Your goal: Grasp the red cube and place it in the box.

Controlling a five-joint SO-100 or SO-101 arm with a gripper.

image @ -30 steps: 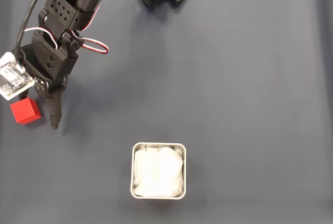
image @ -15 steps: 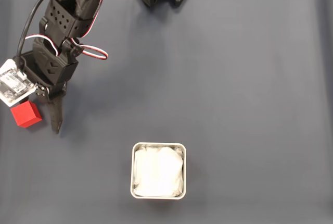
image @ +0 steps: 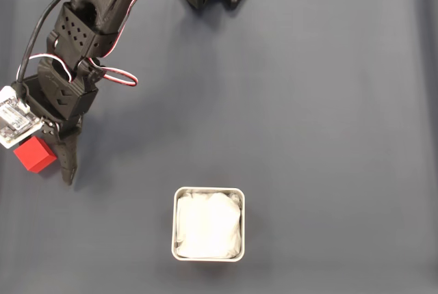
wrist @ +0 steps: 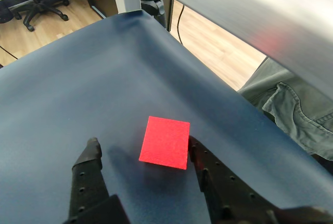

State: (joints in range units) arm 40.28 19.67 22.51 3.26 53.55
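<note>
I'm straddling the red cube [wrist: 165, 142] w/ my hand [wrist: 140, 148] spread, near the table [image: 308, 102] edge, well apart from the box [image: 208, 223]. Looking light, stiff, matte; I'm squeezing opposite flat faces.

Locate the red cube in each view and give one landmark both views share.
Fixed view: red cube at far left edge, mid-height, left of the black finger.
Wrist view: red cube near centre, between the fingers.
Shared landmark: the gripper flanking it on the dark blue mat.
</note>
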